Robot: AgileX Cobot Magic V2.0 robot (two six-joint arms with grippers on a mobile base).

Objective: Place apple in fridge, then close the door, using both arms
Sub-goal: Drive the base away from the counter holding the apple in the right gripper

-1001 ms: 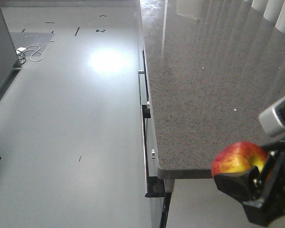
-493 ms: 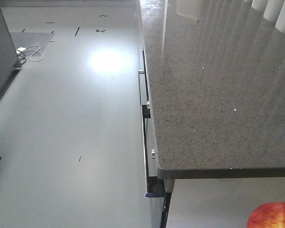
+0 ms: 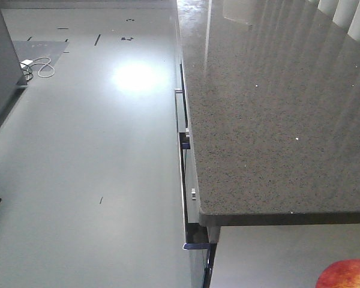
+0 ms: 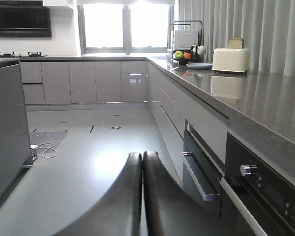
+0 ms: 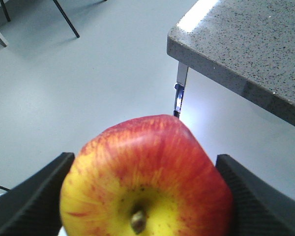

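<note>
My right gripper (image 5: 146,196) is pinching the apple (image 5: 150,157) between its two black fingers (image 5: 37,194), with the stem end toward the wrist camera. A second ago the front view showed apple and jaws whole, beside the corner of the speckled counter (image 3: 276,120). Now only the apple's red top shows at the bottom right, below that corner. I judge the arm has drawn the fruit down and back, so it is off the counter and in carry, with placing and the door still to do. My left gripper (image 4: 142,191) is pressed together on nothing, above the grey floor (image 3: 90,156). I cannot pick out the fridge for certain. No brand or label shows, and the floor's dark marks are too small to read.
</note>
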